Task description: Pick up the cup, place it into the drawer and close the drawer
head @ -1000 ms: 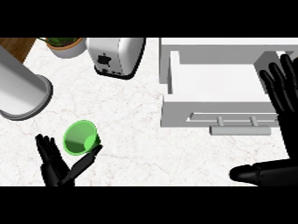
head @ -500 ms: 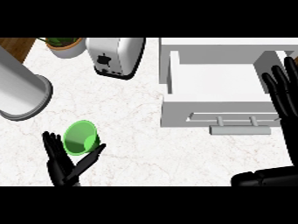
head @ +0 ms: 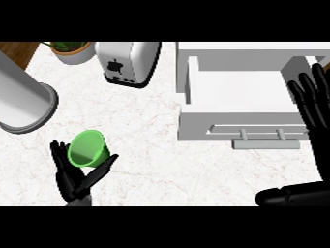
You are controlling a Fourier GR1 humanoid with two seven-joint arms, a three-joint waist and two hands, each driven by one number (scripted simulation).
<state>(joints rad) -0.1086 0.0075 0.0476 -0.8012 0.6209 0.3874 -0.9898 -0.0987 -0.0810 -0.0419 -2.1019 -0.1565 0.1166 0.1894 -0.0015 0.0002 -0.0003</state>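
The green cup [head: 89, 149] lies tilted on the white marble counter at the lower left, its mouth turned toward me. My left hand [head: 78, 178] is just below it, fingers on the cup's left side and thumb along its right; the fingers look fairly straight rather than wrapped round the cup. The white drawer [head: 232, 92] stands pulled open at the upper right, nothing visible inside, with its handle [head: 263, 133] along the front. My right hand [head: 323, 104] is open with fingers up over the drawer's right edge.
A silver toaster [head: 128, 63] stands at the back beside the drawer's left wall. A potted plant [head: 70, 49] is at the back left. A large grey cylinder [head: 14, 99] leans over the counter's left edge. Bare marble lies between cup and drawer.
My left hand has moved up and right, so the cup now lies between thumb and fingers. The cup has shifted and tipped slightly. My right hand has stayed about where it was.
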